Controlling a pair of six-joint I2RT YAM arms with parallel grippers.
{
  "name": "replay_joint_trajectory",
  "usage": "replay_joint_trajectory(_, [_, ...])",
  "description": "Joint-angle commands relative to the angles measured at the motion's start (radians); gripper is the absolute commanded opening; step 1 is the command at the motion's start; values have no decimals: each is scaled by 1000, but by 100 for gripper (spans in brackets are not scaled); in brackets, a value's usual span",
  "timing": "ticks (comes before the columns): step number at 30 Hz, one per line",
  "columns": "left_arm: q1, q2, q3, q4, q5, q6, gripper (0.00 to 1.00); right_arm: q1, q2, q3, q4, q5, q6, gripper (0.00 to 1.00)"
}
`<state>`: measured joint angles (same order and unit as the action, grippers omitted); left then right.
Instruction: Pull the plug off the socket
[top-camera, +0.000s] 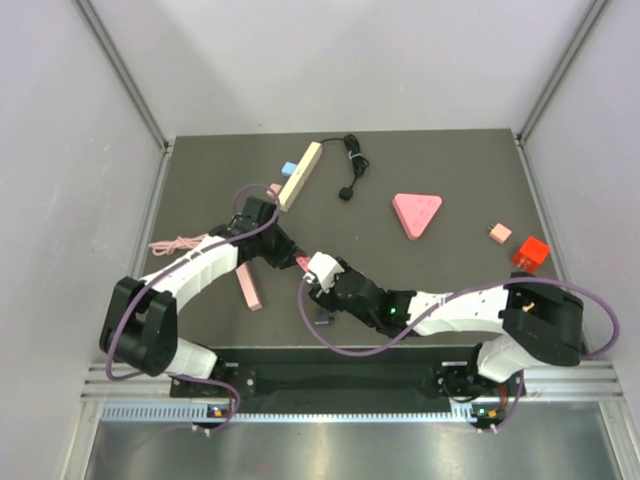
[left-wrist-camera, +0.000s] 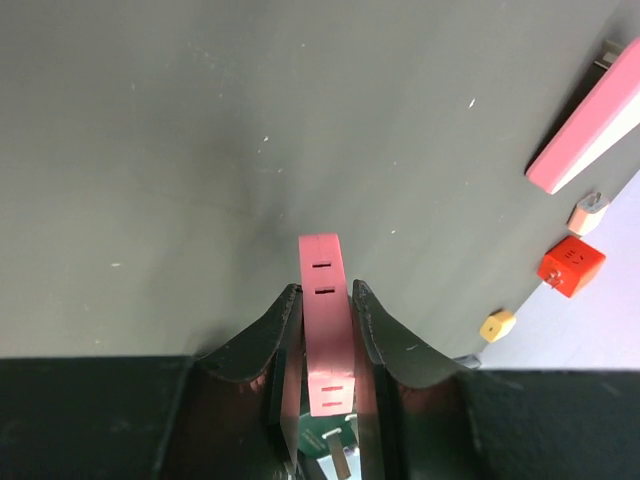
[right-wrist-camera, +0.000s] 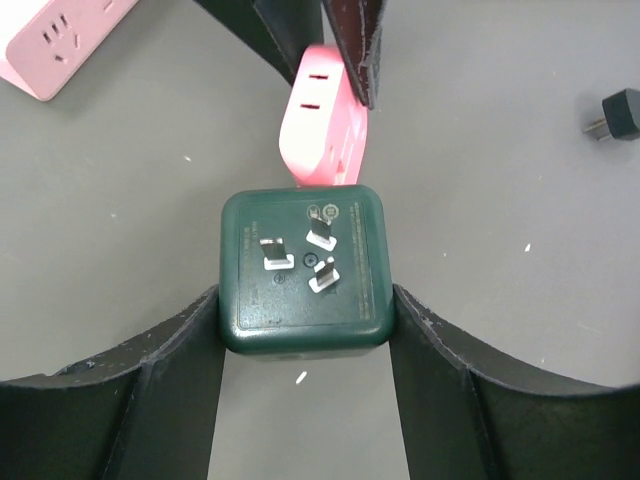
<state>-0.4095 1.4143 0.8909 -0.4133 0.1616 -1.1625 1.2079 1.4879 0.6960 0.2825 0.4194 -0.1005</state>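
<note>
Green plug (right-wrist-camera: 305, 270), a rounded cube, sits mid-frame, its three metal prongs bared toward the camera (out of any slot). Pink socket strip (right-wrist-camera: 322, 120) pokes in at upper centre, slotted face showing.

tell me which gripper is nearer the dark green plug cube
Right. The right gripper holds the dark green plug cube by its sides. The left gripper is just beyond the cube, shut on the pink socket strip.

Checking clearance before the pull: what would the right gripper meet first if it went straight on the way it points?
The pink socket strip, right behind the green plug it grips; whether they touch is unclear.
</note>
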Motion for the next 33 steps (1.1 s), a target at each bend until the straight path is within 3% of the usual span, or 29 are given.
replay_joint_trajectory(1, [138,25,68,136,-361,20,0,-1,-74,-67,-186,44,140,0])
replay_joint_trajectory(11, [167,57,149,133,-419,116,0,2,-81,-64,-190,-40,185,0])
replay_joint_trajectory(20, [187,114,192,126,-459,123,0,4,-120,-102,-212,-4,306,0])
replay_joint_trajectory(24, [239,124,181,146,-381,92,0,2,-121,-128,-192,5,340,0])
replay_joint_trajectory(33, [245,83,140,211,-281,129,0,-31,-89,-104,-178,24,355,0])
